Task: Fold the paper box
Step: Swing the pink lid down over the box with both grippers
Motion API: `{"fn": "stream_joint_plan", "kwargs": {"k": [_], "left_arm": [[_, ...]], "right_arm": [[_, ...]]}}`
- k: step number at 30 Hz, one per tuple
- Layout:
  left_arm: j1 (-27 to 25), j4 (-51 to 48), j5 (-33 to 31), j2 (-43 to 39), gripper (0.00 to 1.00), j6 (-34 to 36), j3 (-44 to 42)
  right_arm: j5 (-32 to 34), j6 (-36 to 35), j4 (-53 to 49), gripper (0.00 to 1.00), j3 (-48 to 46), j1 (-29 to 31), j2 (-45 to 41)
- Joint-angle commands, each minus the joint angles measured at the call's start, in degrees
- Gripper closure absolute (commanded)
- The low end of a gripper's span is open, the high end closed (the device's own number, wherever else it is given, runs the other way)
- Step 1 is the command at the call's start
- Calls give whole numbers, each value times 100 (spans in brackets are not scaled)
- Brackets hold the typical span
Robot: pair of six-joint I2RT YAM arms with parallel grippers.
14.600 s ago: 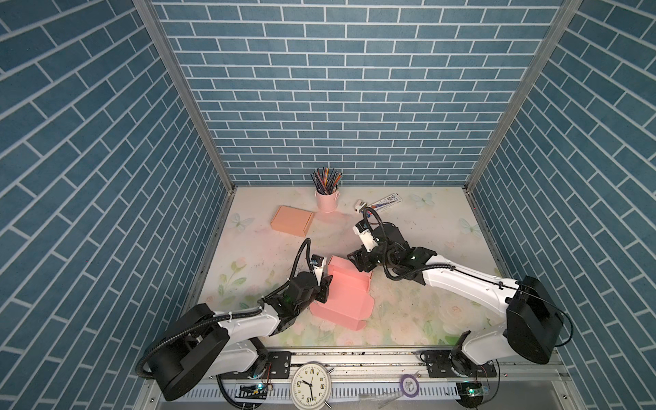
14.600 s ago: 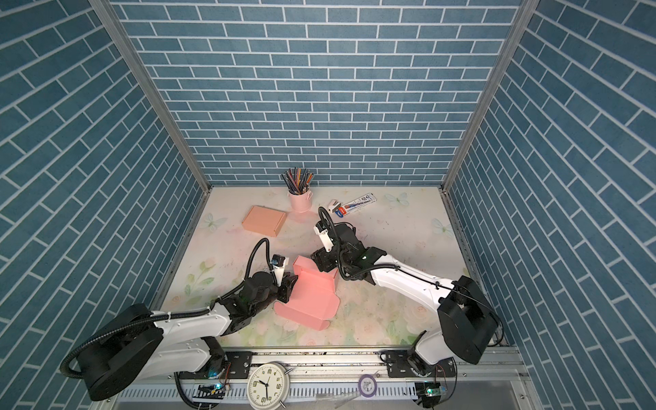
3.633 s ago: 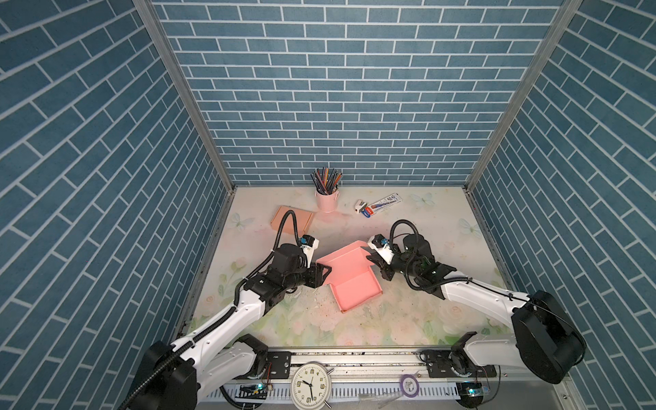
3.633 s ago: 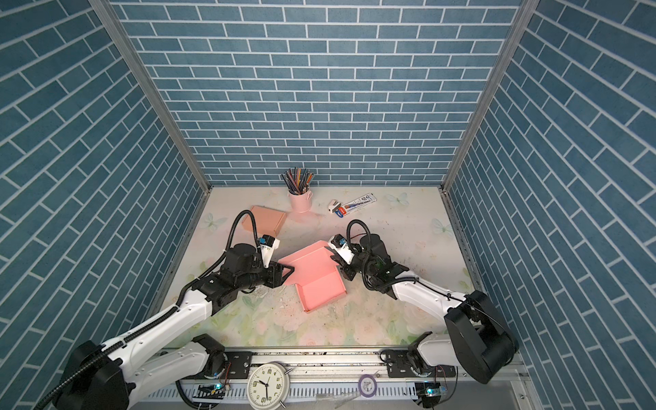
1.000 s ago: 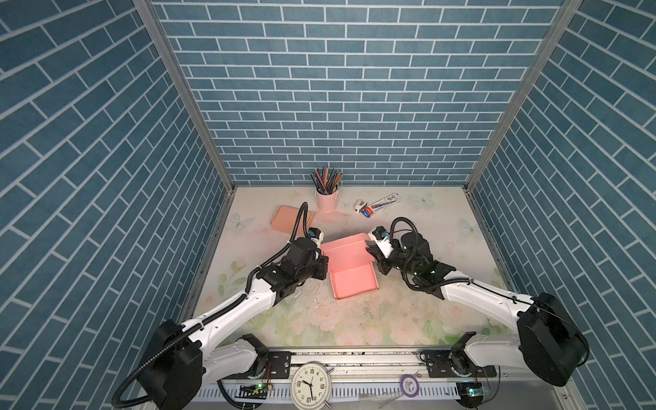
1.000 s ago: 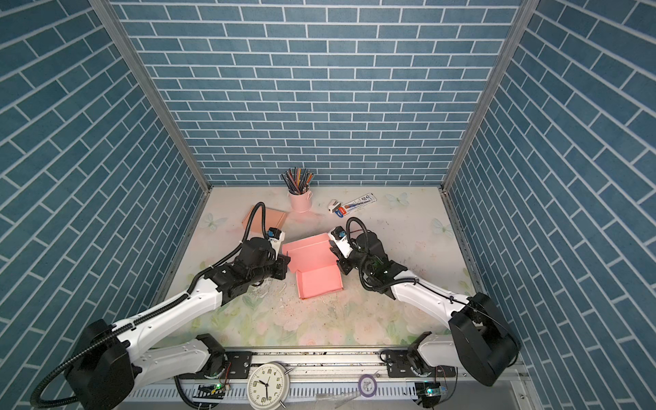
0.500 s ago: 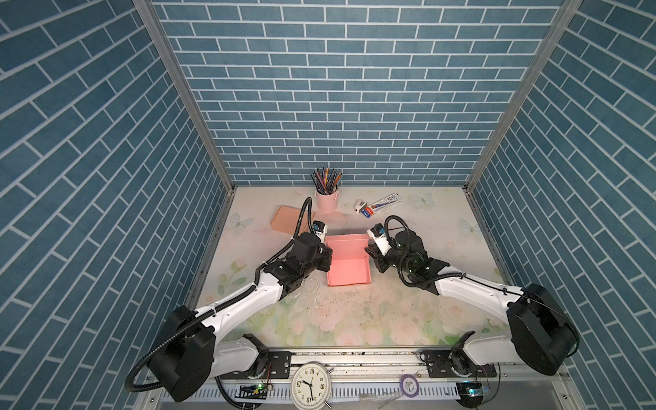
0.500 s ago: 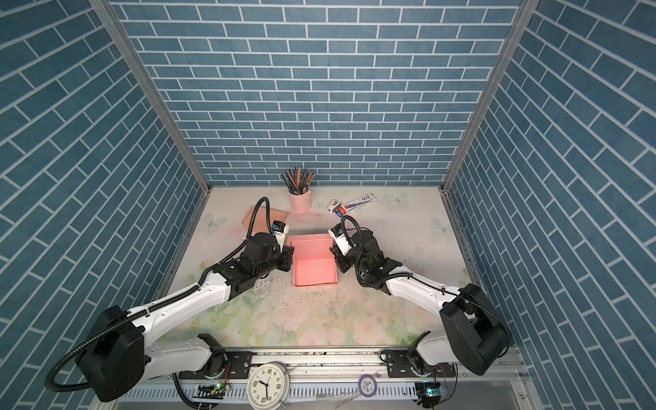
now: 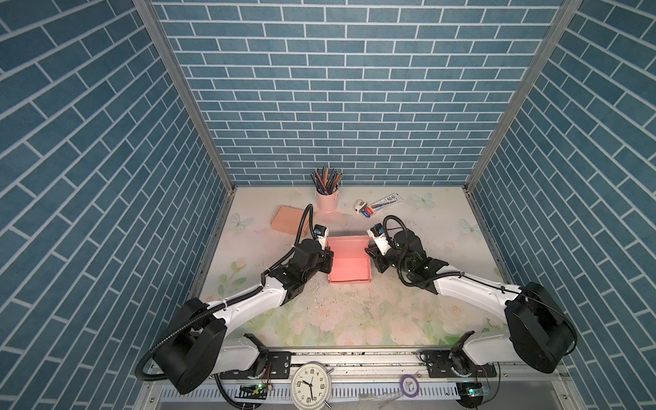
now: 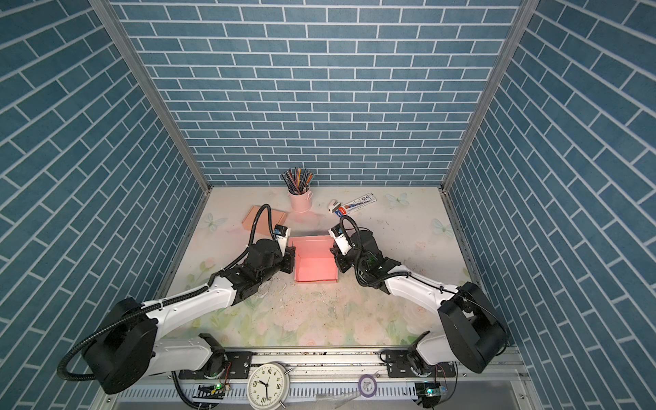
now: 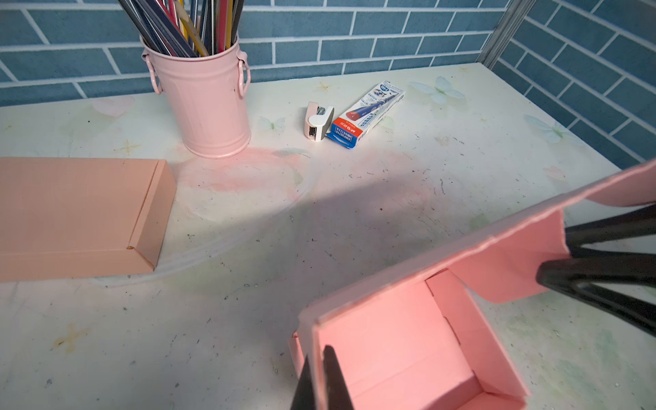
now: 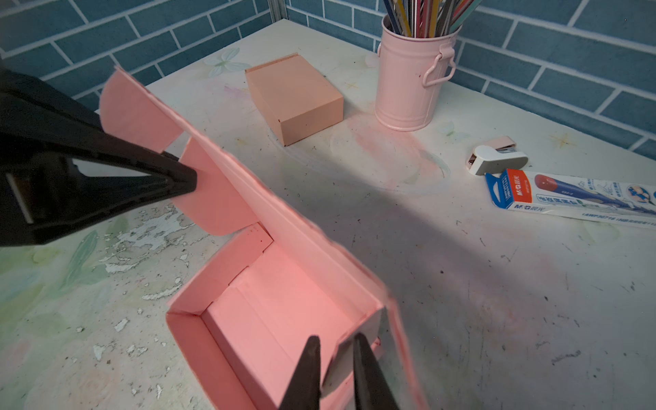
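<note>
Paper box [image 9: 349, 264], the only open one and pink, sits mid-table [image 9: 355, 312] between my two arms, with its tray facing up and its lid panel raised along the far edge. My left fingers [image 11: 335, 381] are pressed together on the side flap at the left end of its lid. My right fingers [image 12: 307, 376] are at the right end of the lid, standing a narrow gap apart with the lid's side flap between them (whether they actually pinch it, I cannot tell). Beyond the box, toward the back wall, I count one closed peach box [image 9: 289, 218], one pink bucket [image 9: 327, 202] packed with pencils, one small stapler [image 11: 319, 122] and one printed packet [image 11: 367, 113] lying just beside it. One clock [image 9: 311, 385] lies by the front rail, well apart from the rest.
</note>
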Motion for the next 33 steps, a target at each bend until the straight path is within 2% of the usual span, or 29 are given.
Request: {"fn": "stream_joint_plan", "kwargs": {"k": [1, 13, 18, 33], "left_arm": [[-239, 550, 21, 60, 97, 94, -130], [-766, 1173, -577, 136, 97, 33, -580], [-921, 1685, -537, 89, 96, 123, -881], [-1123, 2015, -769, -39, 95, 263, -1471]], "right_arm": [[-208, 169, 110, 81, -1, 115, 1], [-257, 360, 101, 82, -437, 146, -342], [-237, 387, 89, 81, -608, 283, -496], [-6, 585, -188, 81, -932, 463, -844]]}}
